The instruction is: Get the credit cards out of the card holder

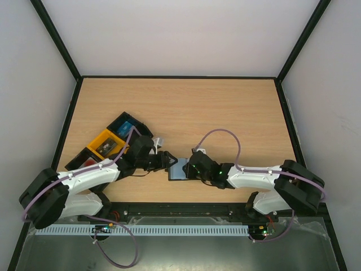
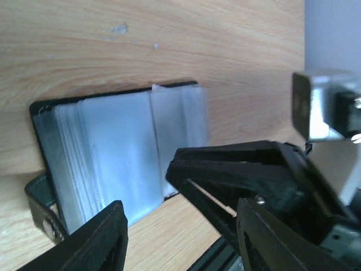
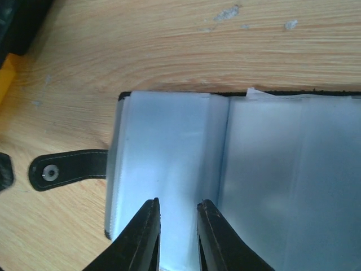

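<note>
Top view: the holder (image 1: 178,170) lies open on the table (image 1: 186,107) near its front edge, long axis running left to right, between the left gripper (image 1: 164,160) and the right gripper (image 1: 190,168).

Left wrist: the left gripper (image 2: 186,243) stands part open and empty. The holder (image 2: 107,152) lies just ahead, and the right gripper (image 2: 225,169) reaches onto its sleeves from the right.

Right wrist: the right gripper (image 3: 177,231) is nearly closed – only a slit – right over the sleeves (image 3: 169,158), so it looks the better placed. I cannot tell whether it pinches a leaf. No card shows.
</note>
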Controlling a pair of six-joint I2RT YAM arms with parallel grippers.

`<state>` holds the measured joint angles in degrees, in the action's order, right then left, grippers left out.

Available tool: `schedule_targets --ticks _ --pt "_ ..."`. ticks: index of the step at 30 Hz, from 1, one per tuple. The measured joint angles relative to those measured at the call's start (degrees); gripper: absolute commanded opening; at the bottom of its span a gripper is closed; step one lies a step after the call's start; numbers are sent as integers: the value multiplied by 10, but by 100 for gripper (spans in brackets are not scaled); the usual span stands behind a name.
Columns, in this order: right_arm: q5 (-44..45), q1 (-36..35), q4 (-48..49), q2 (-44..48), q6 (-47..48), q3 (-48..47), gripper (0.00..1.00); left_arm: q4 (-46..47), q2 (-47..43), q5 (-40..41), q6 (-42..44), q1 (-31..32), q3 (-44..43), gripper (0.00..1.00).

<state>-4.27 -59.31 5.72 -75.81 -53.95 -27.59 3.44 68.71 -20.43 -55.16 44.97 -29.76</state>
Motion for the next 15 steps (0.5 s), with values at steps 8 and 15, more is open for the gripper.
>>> schedule_targets --ticks 8,15 --pt "-3 1 21 -29 -7 12 16 68 22 -37 -7 -32 28 54" --pt "-10 1 77 -35 -23 52 9 108 59 -56 -8 -35 29 57"
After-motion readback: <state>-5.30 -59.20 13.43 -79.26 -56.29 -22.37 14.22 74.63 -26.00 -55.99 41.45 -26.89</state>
